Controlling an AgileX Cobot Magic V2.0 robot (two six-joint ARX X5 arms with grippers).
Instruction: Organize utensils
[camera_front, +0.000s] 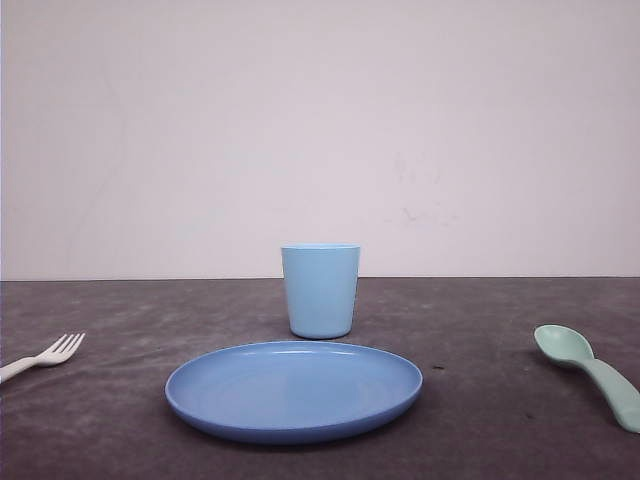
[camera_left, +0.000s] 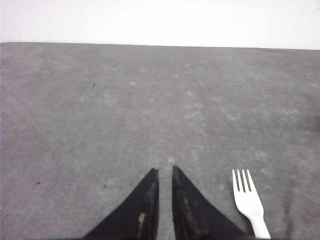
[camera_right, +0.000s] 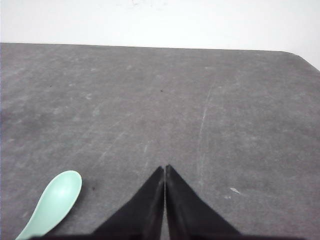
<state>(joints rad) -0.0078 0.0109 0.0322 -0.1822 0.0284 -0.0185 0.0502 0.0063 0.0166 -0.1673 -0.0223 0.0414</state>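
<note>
Left gripper (camera_left: 165, 172) above dark grey tabletop (camera_left: 150, 100); jaws nearly closed, narrow gap between tips, nothing held. White fork (camera_left: 249, 200) flat on tabletop just beside gripper, tines toward far edge.

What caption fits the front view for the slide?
Blue plate before a light blue cup, white fork at left, mint spoon at right, on a dark table.

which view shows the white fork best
The left wrist view: the fork lies on the table beside the shut left gripper, all four tines sharp, though its handle runs out of frame. The front view shows it small at the left edge, its handle cut off too.
</note>
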